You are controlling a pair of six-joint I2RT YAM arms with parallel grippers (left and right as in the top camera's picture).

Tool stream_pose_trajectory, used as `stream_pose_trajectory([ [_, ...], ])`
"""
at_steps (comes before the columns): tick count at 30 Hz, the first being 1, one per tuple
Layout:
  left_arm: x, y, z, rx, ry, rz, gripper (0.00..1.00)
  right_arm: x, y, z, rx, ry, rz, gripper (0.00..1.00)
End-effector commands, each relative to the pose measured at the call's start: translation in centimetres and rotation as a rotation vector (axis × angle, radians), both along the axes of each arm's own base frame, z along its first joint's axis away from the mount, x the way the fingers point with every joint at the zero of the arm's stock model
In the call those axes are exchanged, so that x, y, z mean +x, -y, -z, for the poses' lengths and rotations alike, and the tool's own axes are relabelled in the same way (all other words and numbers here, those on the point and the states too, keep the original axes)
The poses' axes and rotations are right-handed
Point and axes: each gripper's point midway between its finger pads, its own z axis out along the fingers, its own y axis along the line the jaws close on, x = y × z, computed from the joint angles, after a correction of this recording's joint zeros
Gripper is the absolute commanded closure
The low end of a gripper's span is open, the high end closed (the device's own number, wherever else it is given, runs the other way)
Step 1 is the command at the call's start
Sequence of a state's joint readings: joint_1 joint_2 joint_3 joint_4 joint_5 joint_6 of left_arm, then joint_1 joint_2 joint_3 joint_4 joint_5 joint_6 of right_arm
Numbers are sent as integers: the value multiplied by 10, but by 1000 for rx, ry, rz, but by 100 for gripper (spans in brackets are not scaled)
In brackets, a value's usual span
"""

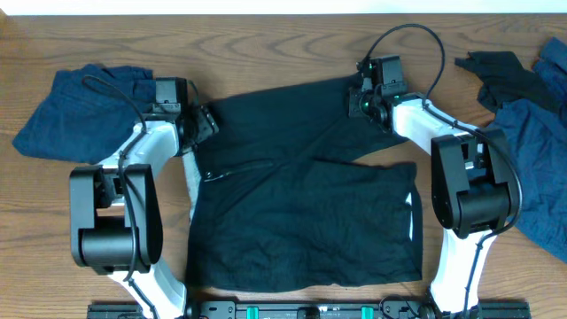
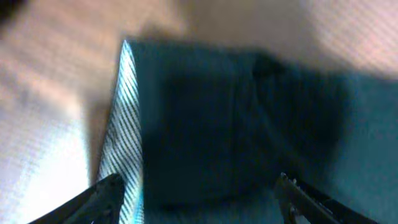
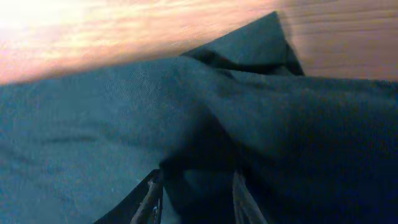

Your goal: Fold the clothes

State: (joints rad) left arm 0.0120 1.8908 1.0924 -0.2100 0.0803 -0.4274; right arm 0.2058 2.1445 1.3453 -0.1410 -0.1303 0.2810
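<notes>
Across the middle of the wooden surface (image 1: pixel 283 35) the black shorts (image 1: pixel 301 221) lie spread flat, the biggest of the clothes, with one panel folded over at a slant. A dark-blue garment (image 1: pixel 75 111) lies bunched at the far left, a second blue piece (image 1: pixel 540 168) lies crumpled along the right edge, and a small black piece (image 1: pixel 505 75) sits just beyond it.

The left arm (image 1: pixel 133 177) reaches to the shorts' upper left corner and the right arm (image 1: pixel 461 168) to their upper right corner.

From overhead neither pair of jaws can be read; the wrist cameras show more. The left jaws stand wide open, the fingers (image 2: pixel 106 193) spread apart above the cloth, a corner of the shorts lying beneath and between them. That view also shows a pale striped waistband (image 2: pixel 124 124) edging the dark cloth, just beside the left finger.

The right jaws stand narrowly apart with a raised fold of the shorts (image 3: pixel 205 168) between the fingers (image 3: pixel 152 196); whether they pinch it I cannot tell.
</notes>
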Motion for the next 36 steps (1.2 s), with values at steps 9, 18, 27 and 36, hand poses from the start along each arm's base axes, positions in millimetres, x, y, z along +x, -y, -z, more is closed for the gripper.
stream_pose_trajectory([
  [9, 29, 13, -11, -40, 142, 100, 20, 25, 78, 9, -3, -28, 259, 56],
  [18, -28, 30, -33, -82, -30, 251, 1, 36, 94, -77, -96, -37, 148, 33],
  [27, -124, 26, -96, -72, -195, 247, 2, -34, 111, -170, -135, -124, 124, 1],
  [36, -227, 28, -93, -161, -584, 41, 4, -102, 124, -191, -184, -282, 173, 1],
])
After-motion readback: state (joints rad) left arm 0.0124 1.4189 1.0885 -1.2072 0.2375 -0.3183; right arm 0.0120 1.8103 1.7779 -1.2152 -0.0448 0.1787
